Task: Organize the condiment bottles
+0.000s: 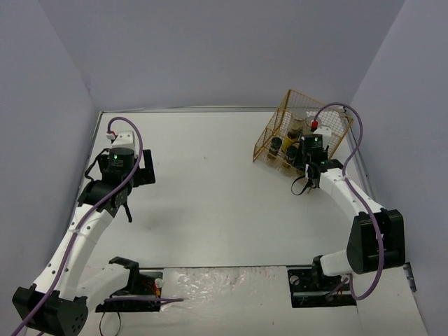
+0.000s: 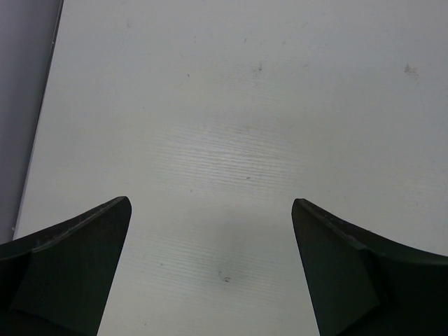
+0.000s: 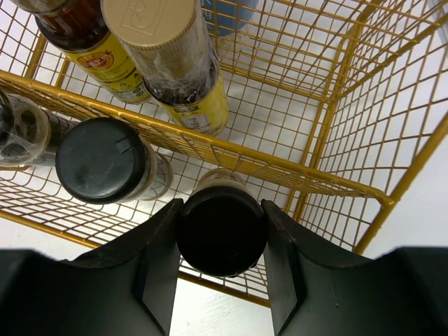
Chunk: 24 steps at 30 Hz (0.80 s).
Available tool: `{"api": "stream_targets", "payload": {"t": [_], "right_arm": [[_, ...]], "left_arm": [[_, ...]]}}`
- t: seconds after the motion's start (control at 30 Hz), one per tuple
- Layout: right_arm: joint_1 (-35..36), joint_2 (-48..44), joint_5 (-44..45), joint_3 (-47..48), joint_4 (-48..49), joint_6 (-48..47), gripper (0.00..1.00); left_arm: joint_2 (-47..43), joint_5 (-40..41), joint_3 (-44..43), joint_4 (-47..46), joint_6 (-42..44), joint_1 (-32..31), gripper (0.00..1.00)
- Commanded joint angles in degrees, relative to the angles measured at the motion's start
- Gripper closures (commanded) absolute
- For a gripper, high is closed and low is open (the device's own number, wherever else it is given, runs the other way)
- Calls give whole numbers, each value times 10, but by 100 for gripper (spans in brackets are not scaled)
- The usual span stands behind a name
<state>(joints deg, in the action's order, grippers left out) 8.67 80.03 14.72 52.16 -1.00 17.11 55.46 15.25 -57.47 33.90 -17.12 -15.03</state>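
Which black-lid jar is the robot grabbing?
The jar squeezed in the right gripper, low in the right wrist view. The other black-lid jar, to its left, stands outside the fingers.

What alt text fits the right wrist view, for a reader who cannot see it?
The right gripper clamps a black-capped jar at the front of the gold wire rack. A second black-capped jar stands left of it; two yellow-labelled bottles stand behind.
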Motion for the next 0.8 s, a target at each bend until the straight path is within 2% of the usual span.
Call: {"api": "stream_targets", "payload": {"t": [0.0, 0.07, 0.33, 0.5, 0.63, 0.77], "right_arm": [[-1, -7, 9, 5, 51, 13, 54], [-2, -17, 6, 3, 48, 14, 40], [-2, -86, -4, 30, -11, 6, 19], [-2, -210, -41, 60, -50, -39, 0], [-1, -317, -36, 60, -65, -66, 0], [1, -441, 23, 34, -87, -54, 0]], "left_arm": [[-4, 2, -22, -31, 4, 2, 3], [-4, 1, -22, -31, 4, 2, 3], [-4, -3, -22, -31, 2, 5, 3], [-5, -8, -27, -32, 2, 8, 3], [-10, -10, -33, -33, 5, 11, 3], [-7, -13, -43, -37, 9, 12, 3]]}}
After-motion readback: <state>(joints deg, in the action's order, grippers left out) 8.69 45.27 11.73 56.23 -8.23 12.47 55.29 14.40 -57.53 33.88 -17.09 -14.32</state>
